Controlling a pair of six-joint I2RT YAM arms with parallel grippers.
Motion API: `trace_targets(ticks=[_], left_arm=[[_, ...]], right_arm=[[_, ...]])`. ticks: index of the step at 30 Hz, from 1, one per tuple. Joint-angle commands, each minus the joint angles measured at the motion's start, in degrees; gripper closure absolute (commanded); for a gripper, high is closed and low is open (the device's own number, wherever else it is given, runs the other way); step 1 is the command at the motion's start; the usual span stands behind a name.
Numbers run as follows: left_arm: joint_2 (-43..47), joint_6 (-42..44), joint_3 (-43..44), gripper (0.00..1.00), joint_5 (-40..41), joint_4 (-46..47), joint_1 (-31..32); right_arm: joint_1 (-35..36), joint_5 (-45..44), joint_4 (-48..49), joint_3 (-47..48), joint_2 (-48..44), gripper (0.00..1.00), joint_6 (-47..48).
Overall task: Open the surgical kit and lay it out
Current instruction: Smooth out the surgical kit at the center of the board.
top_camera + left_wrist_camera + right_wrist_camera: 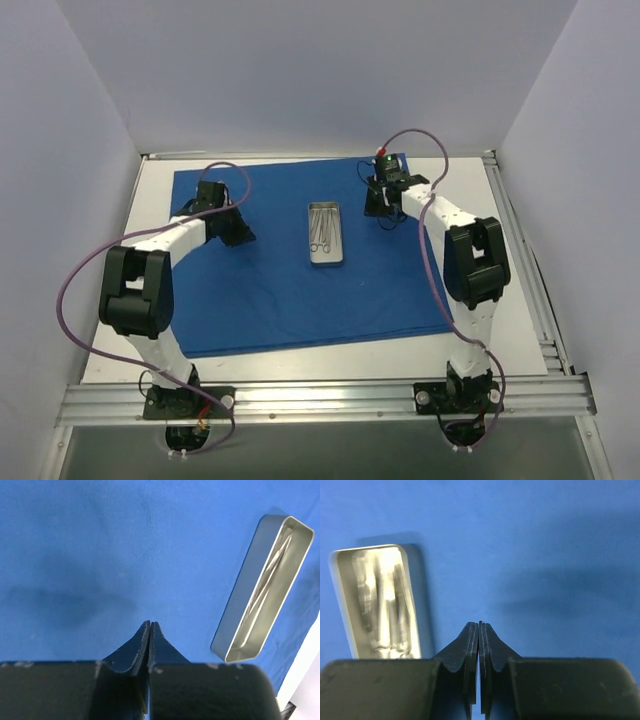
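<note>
Both arm bases sit on the metal rail (320, 398) at the near edge of the table (505, 250), and purple cables (68, 300) loop from them up to the wrists. Beyond the rail, the blue cloth (290, 295) is spread open as one large sheet over most of the table, with faint creases and its near edge running a little askew.

On the cloth, about midway from left to right and somewhat toward the far side, stands the small metal tray (311, 240), its long sides running near to far. Thin metal instruments (322, 228) lie lengthwise inside it; the wrist views are too blurred to count them.

At the left of the tray and well apart from it, the left gripper (245, 236) is over the cloth. Its wrist view shows the fingertips (150, 625) pressed together with nothing between them, and the tray (240, 605) lies off to one side.

At the right of the tray, nearer the far edge, the right gripper (377, 207) is also over the cloth. Its fingertips (480, 625) meet in the same way and are empty. Neither pair of tips touches the fabric.
</note>
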State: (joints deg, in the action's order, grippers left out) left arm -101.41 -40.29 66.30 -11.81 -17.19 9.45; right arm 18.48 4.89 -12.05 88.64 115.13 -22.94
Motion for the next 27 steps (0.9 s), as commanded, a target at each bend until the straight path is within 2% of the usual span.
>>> trace_targets(ticks=[1, 5, 11, 17, 19, 20, 22, 23, 27], left_arm=[[-2.12, -1.89, 0.67, 0.98, -0.58, 3.31, 0.83], [-4.5, -3.3, 0.58, 0.98, 2.31, -0.64, 1.36], [-2.31, -2.52, -5.04, 0.98, 5.22, 0.93, 1.53], [0.06, 0.91, -0.48, 0.96, 11.28, -4.07, 3.28], [1.2, 3.28, 1.62, 0.89, 15.22, -4.6, 5.91], [1.64, 5.12, 4.59, 0.75, 16.46, -6.17, 6.97], [2.44, 7.06, 7.77, 0.6, 17.35, -6.98, 9.78], [1.83, 8.29, 11.27, 0.52, 17.52, -8.28, 10.58], [-3.0, 9.62, 20.23, 0.47, 17.87, -11.72, 14.01]], right_arm=[[-1.16, 0.21, 0.1, -0.57, 2.46, 1.0, -1.66], [-2.13, -1.1, 1.06, -4.87, 3.87, 1.0, -3.86], [-3.89, -0.84, 2.91, -13.39, 1.59, 1.0, -4.4], [-3.8, 1.44, 4.58, -15.69, -1.66, 1.0, -3.96], [-3.36, 1.71, 5.2, -15.69, -4.28, 1.0, -3.43], [-2.84, 1.45, 5.29, -15.69, -5.52, 1.0, -3.34], [-2.4, 1.18, 5.11, -16.22, -9.72, 1.0, -2.73], [-2.14, 0.74, 4.76, -16.48, -10.97, 0.94, -2.64], [-1.78, 1.44, 2.57, -17.18, -16.07, 0.75, -2.37]])
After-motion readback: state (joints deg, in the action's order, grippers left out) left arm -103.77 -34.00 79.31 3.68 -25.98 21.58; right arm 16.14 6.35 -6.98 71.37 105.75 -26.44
